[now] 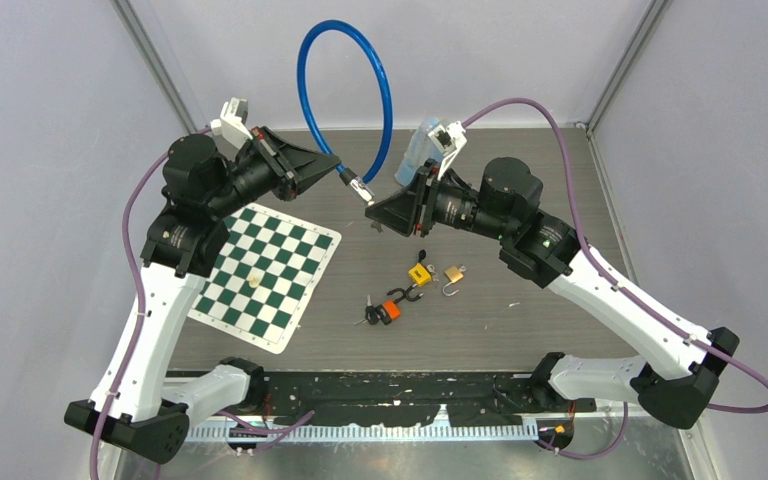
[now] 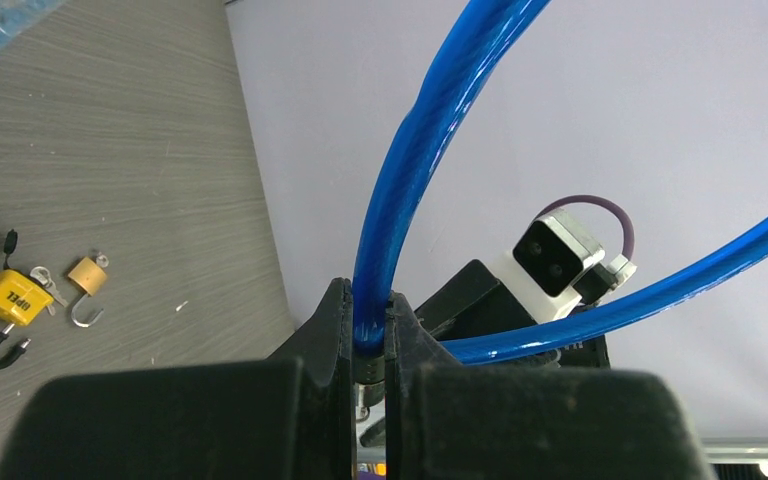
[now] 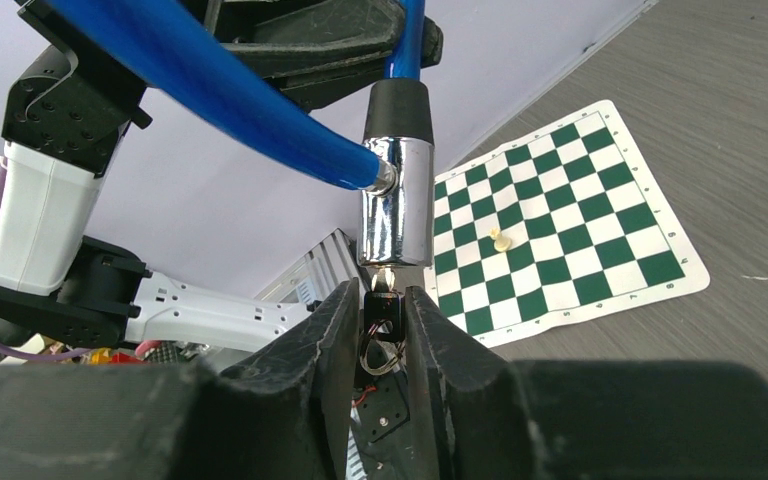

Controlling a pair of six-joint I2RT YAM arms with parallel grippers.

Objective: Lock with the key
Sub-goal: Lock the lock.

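- Chess mat [image 1: 265, 275] lies flat on the tabletop [image 1: 360, 345], near-side of the left hand, with one pale piece [image 1: 254, 280] on it.
- Left hand [image 1: 338, 170] is clenched on the blue cable [image 1: 305, 60], which loops up and away beyond both hands.
- Chrome lock barrel [image 1: 360, 188] hangs in the air between the two hands.
- Right hand [image 1: 372, 212] sits at the barrel's end, fingers [image 3: 345, 320] close on either side of the black-headed key [image 3: 384, 312] stuck in it; whether they pinch it, I can't tell.
- Yellow padlock [image 1: 419, 274] and brass padlock [image 1: 454, 273] lie on the tabletop near-side of that hand, apart from it.

Table [image 1: 520, 330]: chess mat [image 1: 265, 275], padlocks [image 1: 419, 274], perhaps keys [image 1: 370, 312]
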